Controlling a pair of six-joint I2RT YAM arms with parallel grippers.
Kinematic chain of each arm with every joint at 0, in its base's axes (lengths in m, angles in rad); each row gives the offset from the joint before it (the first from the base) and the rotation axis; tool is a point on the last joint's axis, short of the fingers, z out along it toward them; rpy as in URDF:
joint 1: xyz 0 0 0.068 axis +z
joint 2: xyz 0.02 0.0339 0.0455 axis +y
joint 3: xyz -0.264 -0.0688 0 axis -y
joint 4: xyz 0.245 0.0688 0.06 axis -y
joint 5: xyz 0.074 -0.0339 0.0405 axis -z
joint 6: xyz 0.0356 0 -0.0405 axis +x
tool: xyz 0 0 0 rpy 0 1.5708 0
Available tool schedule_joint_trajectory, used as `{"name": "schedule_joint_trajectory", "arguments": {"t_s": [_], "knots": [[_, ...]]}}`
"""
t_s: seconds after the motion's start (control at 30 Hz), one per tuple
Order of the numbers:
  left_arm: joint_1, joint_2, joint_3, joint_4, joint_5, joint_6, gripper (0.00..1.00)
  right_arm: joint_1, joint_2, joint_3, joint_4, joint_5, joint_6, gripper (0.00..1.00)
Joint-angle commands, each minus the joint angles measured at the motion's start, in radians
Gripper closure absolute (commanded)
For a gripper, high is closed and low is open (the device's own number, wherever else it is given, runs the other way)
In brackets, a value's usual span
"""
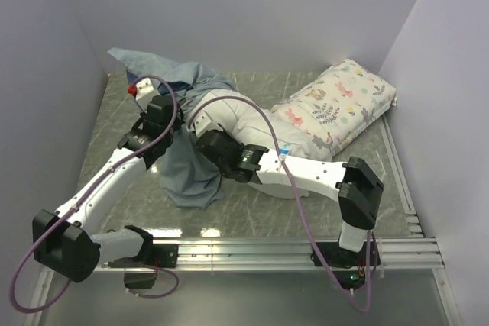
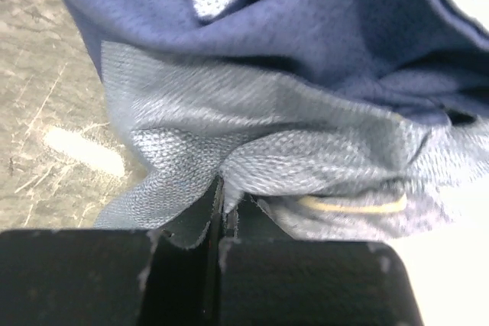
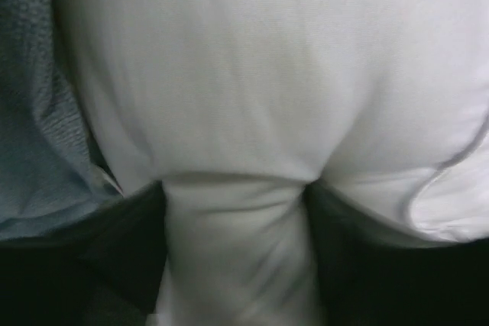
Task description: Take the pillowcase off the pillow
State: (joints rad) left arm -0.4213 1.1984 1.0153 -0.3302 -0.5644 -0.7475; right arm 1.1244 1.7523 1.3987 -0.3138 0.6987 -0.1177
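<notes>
Arms: both reach in from the near edge and end up right beside each other in the middle of the table (image 1: 244,208). If they pull apart on crossing lines, I'd bet on a wrist bump.
Cable: the purple cable (image 1: 269,133) loops over the right arm, close to the cloth. Looks like a possible snag on a long pull.
Right gripper (image 3: 237,219): the jaws are clamped on a fat fold of the pillow (image 1: 229,112), with white stuffing bulging between the fingers (image 3: 137,250). It's soft and squishy, so a hard tug from the other side could make that fold slide right out.
Left gripper (image 2: 218,219): the jaws are squeezed almost flat on a thin edge of the pillowcase (image 1: 187,173). It's such a small bite that the cloth could slip free under load.
Pillowcase: it's bunched on the left half of the table. One flap spills toward the near side and the rest is heaped toward the back-left corner. It seems to be over the pillow's left end still, so a corner could catch inside and drag the whole pillow along.
Pillow: its bare white middle pokes out to the right of the cloth.
Floral pillow (image 1: 340,104): it sits at the back right, touching or just beside the white one. If the white pillow gets shoved that way, both could jam against the wall.
</notes>
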Motion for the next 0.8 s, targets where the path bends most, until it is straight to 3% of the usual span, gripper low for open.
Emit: {"name": "schedule_joint_trajectory", "arguments": {"t_s": [0.0, 0.03, 0.17, 0.4, 0.43, 0.6, 0.77], "knots": [[-0.008, -0.057, 0.072, -0.024, -0.014, 0.034, 1.00, -0.028, 0.026, 0.062, -0.090, 0.044, 0.062, 0.94], [-0.005, -0.062, 0.084, -0.030, -0.025, 0.040, 1.00, -0.029, 0.003, 0.065, -0.096, 0.021, 0.065, 0.99], [0.007, -0.076, 0.156, -0.056, -0.100, 0.076, 0.99, -0.032, -0.172, 0.132, -0.166, -0.105, 0.096, 1.00], [0.147, -0.002, 0.195, -0.066, -0.008, 0.080, 0.99, -0.087, -0.388, 0.256, -0.237, -0.381, 0.199, 1.00], [0.204, 0.025, 0.200, -0.075, 0.020, 0.076, 1.00, -0.112, -0.405, 0.250, -0.238, -0.463, 0.220, 1.00], [0.398, 0.095, 0.212, -0.044, 0.201, 0.045, 1.00, -0.273, -0.510, 0.093, -0.194, -0.584, 0.355, 1.00], [0.418, 0.196, 0.272, -0.017, 0.302, 0.063, 0.98, -0.302, -0.553, -0.145, -0.104, -0.545, 0.453, 1.00]]}}
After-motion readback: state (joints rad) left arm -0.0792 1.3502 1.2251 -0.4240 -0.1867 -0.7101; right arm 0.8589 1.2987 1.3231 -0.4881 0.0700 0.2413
